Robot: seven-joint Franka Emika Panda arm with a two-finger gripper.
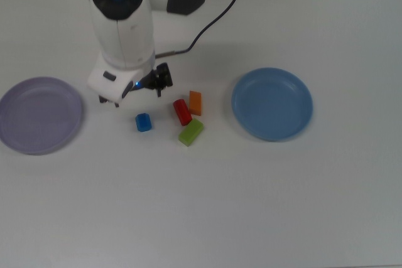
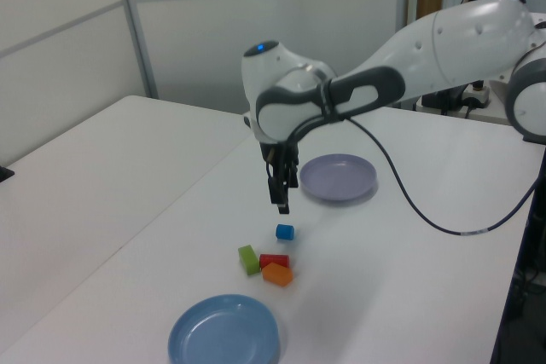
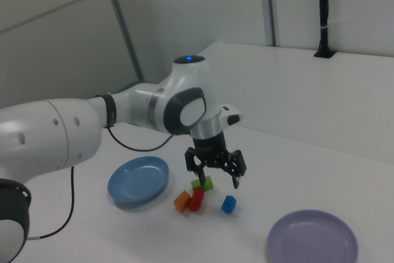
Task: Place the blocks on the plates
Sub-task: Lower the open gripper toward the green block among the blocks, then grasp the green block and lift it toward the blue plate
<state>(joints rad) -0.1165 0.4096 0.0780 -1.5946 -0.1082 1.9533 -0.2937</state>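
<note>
White table (image 1: 207,205) w/ grey panel walls behind. Jaws hang spread apart, nothing between them, above the table and clear of it, near the blue block (image 1: 143,122) (image 2: 285,231) (image 3: 228,204); in the top view they sit just above & left of it. Gripper (image 1: 134,91) (image 2: 280,196) (image 3: 212,172) points down from the white Panda arm (image 1: 122,17), blue light on its top. Blue block stands alone on the table, a bit apart from a tight cluster: red block (image 1: 182,112) in the middle, orange block (image 1: 195,102) just beside it on the top view's right, lime-green block (image 1: 191,132) just below both. All 4 blocks on bare table, none on a plate. Blue plate (image 1: 272,103) lies to the top view's right of the cluster, lavender plate (image 1: 39,115) well off at the top view's left edge. Black cable (image 1: 217,14) trails from the arm across the table.
</note>
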